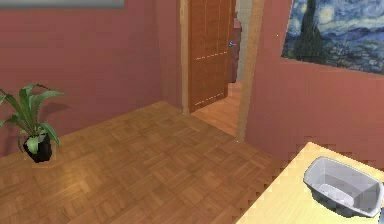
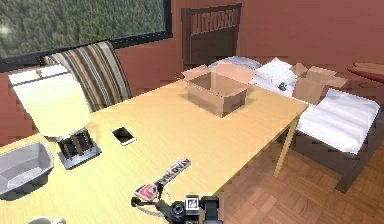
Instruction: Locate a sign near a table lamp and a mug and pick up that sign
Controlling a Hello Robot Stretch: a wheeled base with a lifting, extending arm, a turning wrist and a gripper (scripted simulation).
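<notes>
A flat pale sign [image 2: 166, 178] with dark lettering lies on the pale wooden table [image 2: 230, 135] near its front edge. A table lamp [image 2: 58, 112] with a cream shade stands at the arm side view's left. A pale rounded thing [image 2: 45, 219], perhaps a mug, peeks in at the bottom left. My gripper [image 2: 152, 204] shows at the bottom edge, its thin fingers lying close to the sign's near end. I cannot tell whether it holds anything, nor whether it touches the sign.
On the table are a grey bin [image 2: 22, 168], a small phone [image 2: 123, 135] and an open cardboard box [image 2: 217, 90]. A striped chair [image 2: 95, 70] stands behind it, a bed [image 2: 330, 110] beyond. The forward view has a potted plant [image 1: 35, 125], an open door [image 1: 212, 55] and parquet floor.
</notes>
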